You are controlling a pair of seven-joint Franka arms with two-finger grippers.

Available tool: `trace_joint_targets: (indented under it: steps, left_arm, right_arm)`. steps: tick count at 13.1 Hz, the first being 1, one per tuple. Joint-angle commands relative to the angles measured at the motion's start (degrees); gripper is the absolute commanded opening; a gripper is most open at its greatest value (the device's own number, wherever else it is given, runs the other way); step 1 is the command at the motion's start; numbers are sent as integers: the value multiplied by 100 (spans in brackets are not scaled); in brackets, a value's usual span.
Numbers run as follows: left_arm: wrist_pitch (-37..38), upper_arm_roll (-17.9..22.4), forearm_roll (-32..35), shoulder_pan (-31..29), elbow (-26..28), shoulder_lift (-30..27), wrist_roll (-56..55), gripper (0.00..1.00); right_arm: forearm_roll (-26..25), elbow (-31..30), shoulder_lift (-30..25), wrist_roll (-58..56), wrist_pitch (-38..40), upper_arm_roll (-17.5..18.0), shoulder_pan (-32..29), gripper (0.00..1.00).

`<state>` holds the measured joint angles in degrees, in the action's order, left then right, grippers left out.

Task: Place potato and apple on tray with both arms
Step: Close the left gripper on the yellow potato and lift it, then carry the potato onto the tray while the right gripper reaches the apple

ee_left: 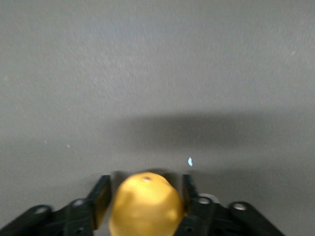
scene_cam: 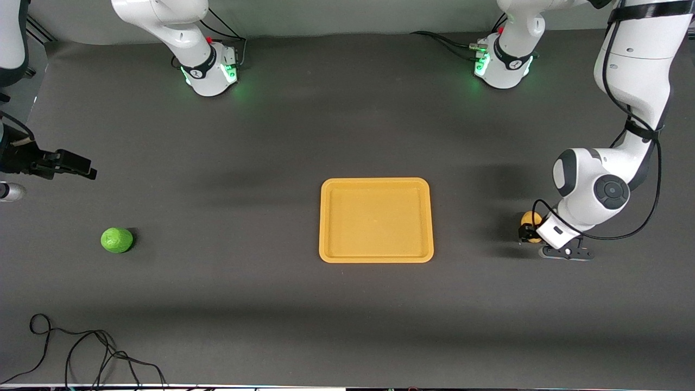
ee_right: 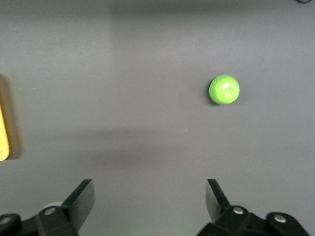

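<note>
A dark grey worktop (scene_cam: 347,326) seen from above, described from the right arm's end across to the left arm's end.

At the right arm's end, the right claw (scene_cam: 65,164) hangs at the picture's edge with its fingers spread wide and nothing between them. The apple (scene_cam: 117,240), bright green, sits alone on the worktop, nearer the front camera than that claw and well apart from it, likely waiting its turn.

In the middle lies the tray (scene_cam: 376,220), yellow-orange, flat and with nothing on it, placed between the two fruits so either arm could reach it.

At the left arm's end, the left claw (scene_cam: 528,233) is down at the worktop with the potato (scene_cam: 531,221) between its fingers, probably closing on it ready to lift.

The front view shows only a sliver of potato beside the wrist. The left wrist view shows more: the potato (ee_left: 146,205) sits between both fingers (ee_left: 101,194), which are still closing on its sides. The right wrist view shows the parted fingers (ee_right: 81,199), the apple (ee_right: 224,89) ahead on bare worktop, and a strip of tray (ee_right: 3,142) at its margin.
</note>
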<state>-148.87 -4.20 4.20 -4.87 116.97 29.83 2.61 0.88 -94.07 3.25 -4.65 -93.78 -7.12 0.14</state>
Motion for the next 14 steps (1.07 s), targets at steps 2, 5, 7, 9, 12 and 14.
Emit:
trace_joint_targets:
  steps: [2, 5, 7, 9, 12, 14]
  left_arm:
    - [917, -46, 19, 91, -226, -547, -452, 29]
    - [2498, -703, 19, 310, -1550, -435, -1855, 20]
    - [2722, -846, 28, 792, -1914, -320, -2387, 20]
    - [2696, -855, 19, 1424, -1907, -250, -2528, 21]
    - [2119, -837, 107, 2190, -1889, 241, -3520, 24]
    - [2028, -837, 107, 2375, -1871, 558, -3548, 24]
  right_arm:
    - [8, -602, -53, -1201, -876, -814, 3, 100]
    - [52, -630, 149, -2187, -1300, -1474, -6, 100]
    - [87, -708, 149, -2259, -1318, -1572, 3, 100]
    - [105, -1119, 132, -2268, -1702, -1581, -6, 100]
    - [377, -1955, 376, -2277, -2975, -1581, 29, 100]
    - [718, -1984, 902, -2513, -3461, -1581, 38, 100]
